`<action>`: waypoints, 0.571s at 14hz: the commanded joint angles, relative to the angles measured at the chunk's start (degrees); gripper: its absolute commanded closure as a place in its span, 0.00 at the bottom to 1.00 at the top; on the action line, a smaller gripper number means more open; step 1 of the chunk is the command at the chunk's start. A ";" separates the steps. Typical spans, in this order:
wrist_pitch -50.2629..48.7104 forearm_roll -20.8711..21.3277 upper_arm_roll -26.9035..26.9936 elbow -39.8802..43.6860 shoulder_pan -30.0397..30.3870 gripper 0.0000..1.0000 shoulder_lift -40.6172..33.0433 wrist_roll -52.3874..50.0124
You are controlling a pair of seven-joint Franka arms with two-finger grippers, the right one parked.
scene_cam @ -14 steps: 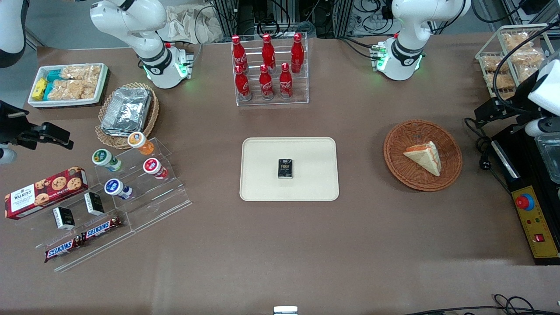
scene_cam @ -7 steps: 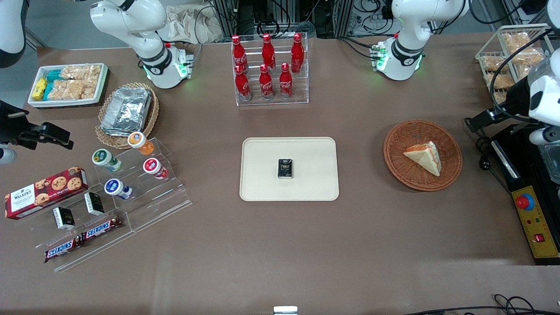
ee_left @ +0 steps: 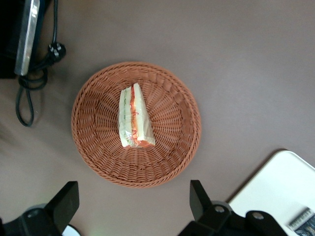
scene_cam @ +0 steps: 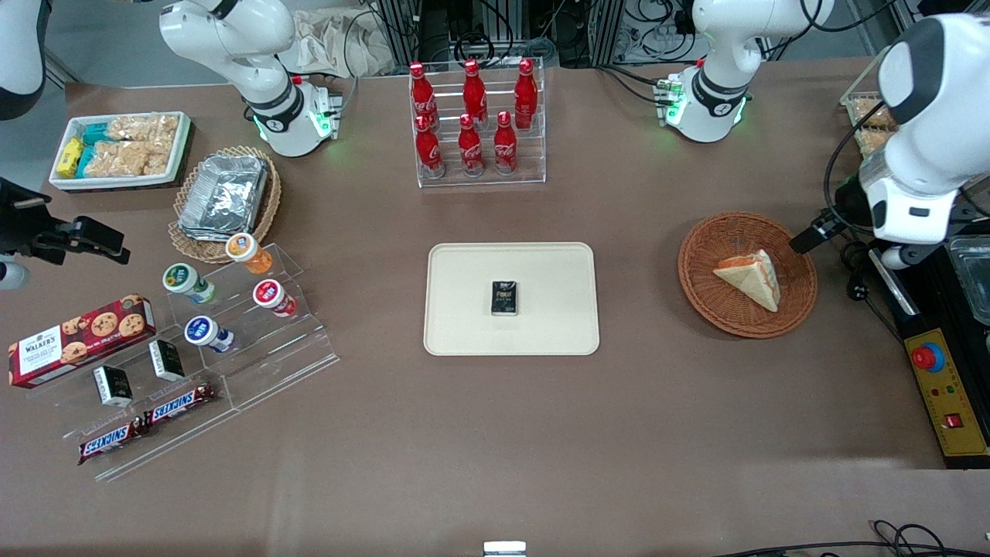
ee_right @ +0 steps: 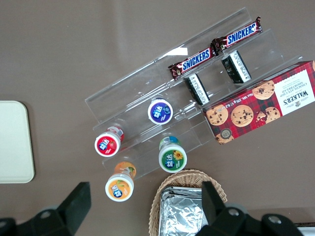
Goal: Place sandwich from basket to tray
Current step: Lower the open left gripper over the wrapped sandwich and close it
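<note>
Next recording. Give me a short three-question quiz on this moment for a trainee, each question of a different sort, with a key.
1. True or false: the sandwich already lies on the tray.
2. What sits on the tray? A) a small dark packet B) a red bottle C) a Snickers bar
3. Fill in: the left arm's claw is open and hangs above the edge of the ____.

Key
1. False; it lies in the basket.
2. A, the small dark packet.
3. basket; its fingers touch nothing.
</note>
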 commanded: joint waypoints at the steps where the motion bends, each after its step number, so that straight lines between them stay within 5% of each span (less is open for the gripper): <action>1: 6.60 -0.14 -0.02 -7.68 0.56 0.00 -2.66 -4.07; 8: 25.93 -0.32 3.58 -22.36 0.64 0.00 1.11 -5.06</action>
